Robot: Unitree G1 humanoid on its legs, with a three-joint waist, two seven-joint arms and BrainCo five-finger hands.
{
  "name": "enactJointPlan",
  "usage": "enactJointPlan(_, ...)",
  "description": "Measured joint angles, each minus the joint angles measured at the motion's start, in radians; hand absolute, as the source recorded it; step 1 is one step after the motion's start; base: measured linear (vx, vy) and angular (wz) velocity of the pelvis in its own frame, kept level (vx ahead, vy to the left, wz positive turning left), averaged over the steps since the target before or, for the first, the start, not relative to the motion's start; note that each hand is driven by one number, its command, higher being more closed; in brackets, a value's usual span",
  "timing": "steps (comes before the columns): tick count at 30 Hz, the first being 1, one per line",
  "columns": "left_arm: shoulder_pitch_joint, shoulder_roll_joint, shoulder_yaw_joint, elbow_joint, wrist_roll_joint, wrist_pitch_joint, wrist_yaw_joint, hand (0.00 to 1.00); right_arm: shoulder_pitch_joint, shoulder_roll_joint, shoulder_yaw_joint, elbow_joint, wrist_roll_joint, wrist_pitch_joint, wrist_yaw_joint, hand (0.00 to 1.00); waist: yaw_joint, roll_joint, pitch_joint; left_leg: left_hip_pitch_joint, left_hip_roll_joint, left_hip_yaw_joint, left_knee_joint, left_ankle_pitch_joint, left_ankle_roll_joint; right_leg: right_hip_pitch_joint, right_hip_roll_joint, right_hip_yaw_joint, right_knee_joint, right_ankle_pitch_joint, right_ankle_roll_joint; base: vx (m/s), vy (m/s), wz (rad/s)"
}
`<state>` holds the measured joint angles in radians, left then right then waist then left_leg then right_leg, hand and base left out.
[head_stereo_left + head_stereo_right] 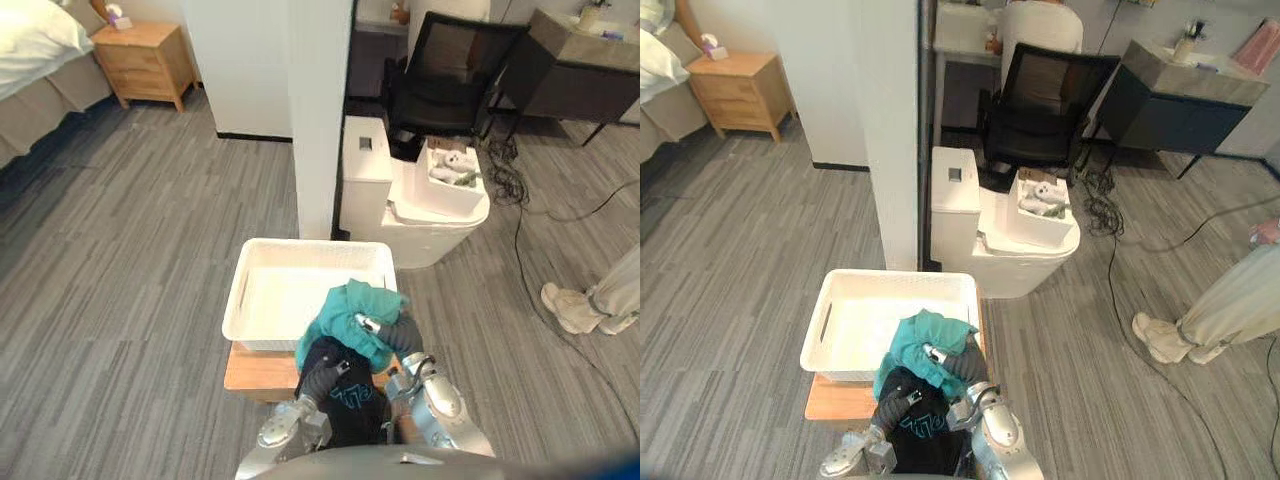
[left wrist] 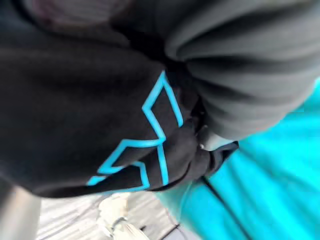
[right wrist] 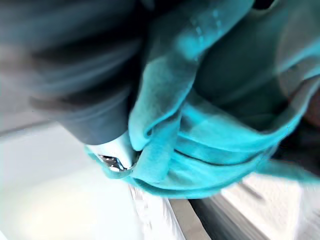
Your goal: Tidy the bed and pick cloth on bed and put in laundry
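- One bed (image 1: 40, 50) shows at the far left, with one wooden nightstand (image 1: 145, 62) just beside it.
- One white pillar (image 1: 320, 120) stands at mid-floor.
- One white laundry basket (image 1: 310, 245) sits in front of the pillar on one low wooden stool (image 1: 255, 372). The part of its inside that shows is bare.
- The left hand (image 1: 322, 378) is low, at the basket's near edge. In its wrist view the black cloth (image 2: 75, 100) bunches up where a silver finger (image 2: 214, 142) closes into it, so the hand has hold of that cloth.
- There are two cloths, both off the bed. The black cloth, with a teal printed mark, hangs below the hands on the near side of the basket. The teal cloth (image 1: 345, 310) is heaped over the basket's near right corner, touching the black one.
- The right hand (image 1: 398, 335) is at the teal cloth's right side. In its wrist view its finger (image 3: 115, 160) is curled into a fold of that cloth, gripping it.
- One white rounded stand (image 1: 440, 230) carries one white box (image 1: 455, 195) with several white gadgets inside.
- One black office chair (image 1: 450, 70) stands behind it.
- One dark washstand (image 1: 570, 70) is further right.
- A person's trouser leg (image 1: 620, 285) and two pale shoes (image 1: 570, 308) show at the right edge.
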<state>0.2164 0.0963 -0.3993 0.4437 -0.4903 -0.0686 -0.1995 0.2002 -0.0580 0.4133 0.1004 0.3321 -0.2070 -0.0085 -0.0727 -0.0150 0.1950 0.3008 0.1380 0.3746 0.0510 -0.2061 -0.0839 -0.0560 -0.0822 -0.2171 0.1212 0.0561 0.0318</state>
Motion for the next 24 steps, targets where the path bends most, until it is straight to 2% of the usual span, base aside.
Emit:
enactJointPlan(3, 0.000, -0.008, 0.019, 0.000, 0.001, 0.008, -0.022, 1.00, 0.000, -0.001, -0.045, 0.018, 0.001, -0.001, 0.016, 1.00, -0.012, 0.019, 0.002, 0.016, 0.000, -0.004, 0.003, 0.020, -0.011, 0.015, 0.000, 0.002, 0.009, -0.020, -0.005, 0.11, -0.044, -0.04)
enactJointPlan(5, 0.016, -0.005, 0.038, 0.001, 0.000, 0.007, -0.030, 1.00, 0.002, -0.002, -0.055, 0.051, 0.000, -0.006, 0.035, 1.00, -0.010, 0.010, 0.005, 0.025, -0.004, -0.001, 0.092, 0.028, -0.009, 0.056, -0.011, 0.015, 0.030, -0.070, 0.004, 0.08, -0.078, -0.05)
enactJointPlan(6, 0.033, -0.005, 0.056, -0.001, -0.001, 0.005, -0.036, 1.00, 0.012, -0.002, -0.054, 0.069, -0.001, -0.006, 0.044, 1.00, 0.002, -0.003, 0.001, -0.027, 0.011, -0.008, 0.249, 0.029, -0.009, 0.082, -0.028, 0.028, 0.024, -0.087, 0.006, 0.08, -0.125, -0.18)
enactJointPlan(7, 0.044, -0.007, 0.063, -0.008, -0.001, 0.005, -0.037, 1.00, 0.019, -0.004, -0.053, 0.068, -0.002, -0.007, 0.047, 1.00, 0.009, -0.009, -0.004, -0.075, 0.039, -0.020, 0.385, 0.030, -0.010, 0.105, -0.025, 0.040, 0.012, -0.101, 0.001, 0.08, -0.123, -0.24)
enactJointPlan(8, 0.056, -0.008, 0.072, -0.025, -0.001, 0.007, -0.047, 1.00, 0.022, -0.017, -0.054, 0.062, -0.002, -0.007, 0.050, 1.00, 0.020, 0.015, 0.001, -0.141, 0.083, -0.027, 0.555, 0.038, -0.018, 0.131, -0.013, 0.049, -0.012, -0.107, -0.005, 0.07, -0.063, -0.27)
enactJointPlan(9, 0.063, -0.008, 0.082, -0.031, -0.001, 0.009, -0.058, 1.00, 0.021, -0.027, -0.055, 0.062, -0.002, -0.007, 0.054, 1.00, 0.027, 0.020, 0.002, -0.165, 0.097, -0.027, 0.611, 0.022, -0.019, 0.138, -0.005, 0.061, -0.023, -0.107, -0.009, 0.07, 0.008, -0.41)
enactJointPlan(10, 0.072, -0.020, 0.093, -0.047, -0.001, 0.015, -0.075, 1.00, 0.017, -0.033, -0.064, 0.064, -0.002, -0.006, 0.063, 1.00, 0.037, 0.036, -0.006, -0.189, 0.097, -0.015, 0.566, -0.053, 0.007, 0.137, -0.005, 0.082, -0.034, -0.103, -0.012, 0.07, 0.049, -0.52)
enactJointPlan(11, 0.084, -0.022, 0.100, -0.078, -0.002, 0.019, -0.094, 1.00, 0.004, -0.035, -0.076, 0.062, -0.002, -0.007, 0.071, 1.00, 0.034, 0.044, -0.010, -0.195, 0.080, 0.005, 0.399, -0.037, 0.023, 0.125, -0.004, 0.099, -0.035, -0.097, -0.006, 0.06, 0.053, -0.50)
enactJointPlan(12, 0.084, -0.028, 0.101, -0.089, -0.002, 0.020, -0.105, 1.00, -0.001, -0.039, -0.080, 0.058, -0.003, -0.006, 0.075, 1.00, 0.032, 0.053, -0.014, -0.195, 0.076, 0.005, 0.312, -0.007, 0.024, 0.113, 0.004, 0.103, -0.034, -0.096, 0.000, 0.03, 0.086, -0.57)
enactJointPlan(13, 0.083, -0.033, 0.107, -0.107, -0.002, 0.026, -0.110, 1.00, -0.004, -0.045, -0.090, 0.051, -0.004, -0.004, 0.077, 1.00, 0.036, 0.062, -0.026, -0.166, 0.069, 0.022, 0.237, -0.007, 0.013, 0.108, 0.014, 0.127, -0.043, -0.086, 0.010, 0.09, 0.118, -0.34)
enactJointPlan(14, 0.077, -0.032, 0.109, -0.129, -0.004, 0.040, -0.118, 1.00, -0.003, -0.049, -0.092, 0.026, -0.004, -0.004, 0.075, 1.00, 0.031, 0.056, -0.032, -0.138, 0.049, 0.031, 0.150, 0.002, 0.001, 0.106, 0.014, 0.128, -0.062, -0.057, 0.019, 0.10, 0.121, -0.28)
enactJointPlan(16, 0.057, -0.029, 0.109, -0.149, -0.020, 0.060, -0.127, 1.00, -0.002, -0.048, -0.106, -0.016, -0.009, -0.004, 0.064, 1.00, 0.026, 0.028, -0.032, -0.094, 0.008, 0.054, 0.042, 0.055, 0.004, 0.095, -0.001, 0.141, -0.073, -0.040, 0.027, 0.08, 0.093, -0.12)
enactJointPlan(17, 0.046, -0.031, 0.104, -0.151, -0.033, 0.071, -0.142, 1.00, -0.002, -0.048, -0.125, -0.050, -0.031, -0.004, 0.049, 1.00, 0.026, 0.026, -0.032, -0.071, -0.007, 0.056, -0.003, 0.076, 0.005, 0.099, -0.009, 0.144, -0.073, -0.038, 0.031, 0.02, 0.083, -0.11)
enactJointPlan(22, 0.016, -0.033, 0.101, -0.177, -0.044, 0.107, -0.164, 1.00, -0.003, -0.085, -0.212, -0.253, -0.125, -0.003, 0.006, 1.00, 0.013, 0.025, -0.036, -0.056, -0.033, 0.053, -0.060, 0.098, 0.013, 0.101, -0.026, 0.133, -0.080, -0.032, 0.040, -0.01, 0.049, 0.05)
enactJointPlan(24, 0.007, -0.026, 0.097, -0.175, -0.047, 0.128, -0.162, 1.00, -0.010, -0.124, -0.277, -0.379, -0.141, 0.003, -0.006, 1.00, 0.009, 0.014, -0.042, -0.053, -0.042, 0.049, -0.082, 0.109, 0.016, 0.104, -0.034, 0.117, -0.089, -0.027, 0.048, -0.03, 0.011, 0.10)
